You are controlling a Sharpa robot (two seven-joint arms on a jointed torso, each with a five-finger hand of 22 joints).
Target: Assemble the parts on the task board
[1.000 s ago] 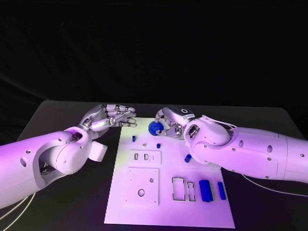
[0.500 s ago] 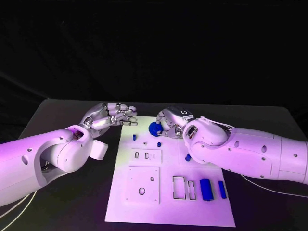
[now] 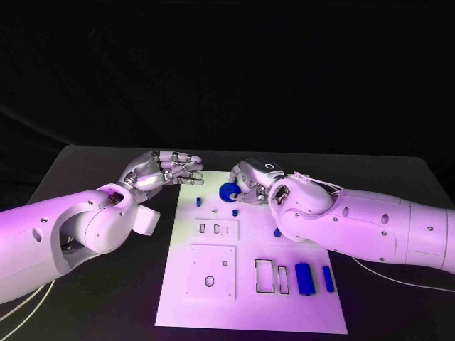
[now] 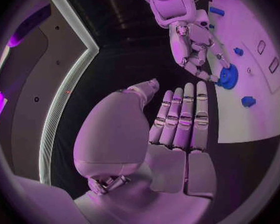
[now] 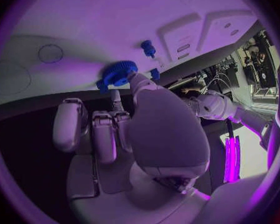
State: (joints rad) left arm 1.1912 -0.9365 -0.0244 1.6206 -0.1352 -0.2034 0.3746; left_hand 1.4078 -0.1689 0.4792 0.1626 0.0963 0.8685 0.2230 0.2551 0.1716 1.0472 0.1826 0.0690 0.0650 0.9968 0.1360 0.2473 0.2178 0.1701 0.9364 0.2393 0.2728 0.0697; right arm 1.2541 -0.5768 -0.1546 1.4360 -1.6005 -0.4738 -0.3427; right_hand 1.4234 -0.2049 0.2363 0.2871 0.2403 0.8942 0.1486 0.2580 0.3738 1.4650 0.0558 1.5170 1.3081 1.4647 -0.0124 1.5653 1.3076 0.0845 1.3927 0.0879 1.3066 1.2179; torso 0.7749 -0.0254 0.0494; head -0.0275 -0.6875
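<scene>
My right hand (image 3: 252, 182) pinches a blue gear (image 3: 229, 190) between thumb and fingertips, right at the far end of the white task board (image 3: 248, 298). In the right wrist view the gear (image 5: 118, 74) lies close against the board (image 5: 146, 15), with the thumb on its rim. I cannot tell whether it touches the board. My left hand (image 3: 166, 171) hovers just off the board's far left corner. In the left wrist view this hand (image 4: 177, 129) holds nothing, its fingers stretched out side by side. That view also has the right hand (image 4: 193, 45) and the gear (image 4: 227, 77).
On the board near the gear lie a small blue piece (image 3: 197, 202), a blue peg (image 3: 234, 212) and another blue piece (image 3: 278, 232) by my right forearm. Two blue bars (image 3: 303, 280) lie at the near right beside rectangular slots (image 3: 262, 278). Black table surrounds the board.
My right hand has edged slightly left and down with the gear. The left hand has barely moved.
</scene>
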